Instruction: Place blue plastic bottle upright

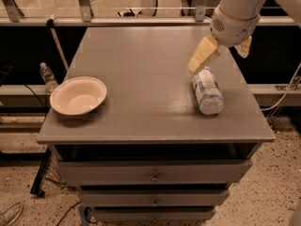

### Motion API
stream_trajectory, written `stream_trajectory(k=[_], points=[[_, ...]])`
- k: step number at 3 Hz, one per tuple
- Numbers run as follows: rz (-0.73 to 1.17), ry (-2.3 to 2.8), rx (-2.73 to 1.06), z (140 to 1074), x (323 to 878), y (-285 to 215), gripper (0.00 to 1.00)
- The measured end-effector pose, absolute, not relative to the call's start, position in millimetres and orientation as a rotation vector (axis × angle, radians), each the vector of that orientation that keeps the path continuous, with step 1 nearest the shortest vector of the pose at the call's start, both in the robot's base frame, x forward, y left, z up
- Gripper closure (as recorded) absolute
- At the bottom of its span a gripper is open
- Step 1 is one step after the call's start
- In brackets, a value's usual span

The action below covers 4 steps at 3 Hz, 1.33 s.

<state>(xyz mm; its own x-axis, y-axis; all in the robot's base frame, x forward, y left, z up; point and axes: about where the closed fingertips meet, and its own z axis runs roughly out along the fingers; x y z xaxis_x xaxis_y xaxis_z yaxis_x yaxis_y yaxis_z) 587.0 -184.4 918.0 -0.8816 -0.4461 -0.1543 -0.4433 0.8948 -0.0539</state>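
Note:
The blue plastic bottle (207, 91) lies on its side on the right part of the grey table (141, 79), its base toward the front edge. Its cap end points to the back and is hidden behind a finger. My gripper (219, 60) hangs over that far end of the bottle, open, with one tan finger (202, 55) at the bottle's left shoulder and the other (245, 46) off to the right. It holds nothing.
A white bowl (78, 96) sits at the table's front left. A small clear bottle (47, 76) stands on a ledge left of the table. Drawers (153, 175) are below the top, and a metal rail (117, 20) runs behind it.

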Motion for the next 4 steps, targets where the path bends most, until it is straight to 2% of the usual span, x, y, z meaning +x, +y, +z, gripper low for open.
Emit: stream_trajectory(k=[4], points=[[0.028, 3.058, -0.477, 857.7, 615.5, -155.8, 0.0]])
